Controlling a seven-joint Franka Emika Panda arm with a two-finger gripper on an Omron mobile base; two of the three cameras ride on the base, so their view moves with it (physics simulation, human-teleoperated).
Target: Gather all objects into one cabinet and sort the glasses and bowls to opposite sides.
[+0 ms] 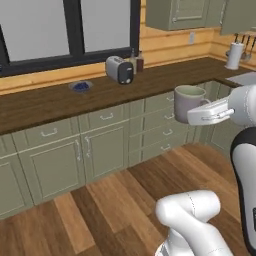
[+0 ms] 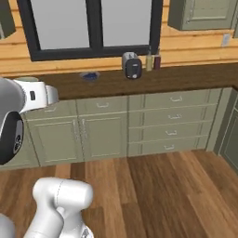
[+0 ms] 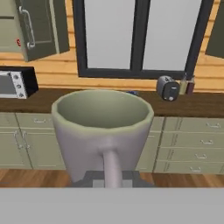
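The mug (image 3: 103, 131) looks like matt grey ceramic, smooth, with a paler greenish inside. Behind it, the counter (image 1: 60, 100) is dark wood with a visible grain, and the wall above the counter is pale, warm plank wood. On the counter, the toaster (image 1: 119, 69) has a dull grey shell. The floor (image 1: 115, 200) below the counter is striped brown wood, faintly glossy

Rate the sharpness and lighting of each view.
Left base view: soft, evenly lit, no glare; mug readable. Right base view: same flat light, toaster slightly blurred. Hand view: mug looms large from closeness, edges soft, faint shading inside, no hard shadows.
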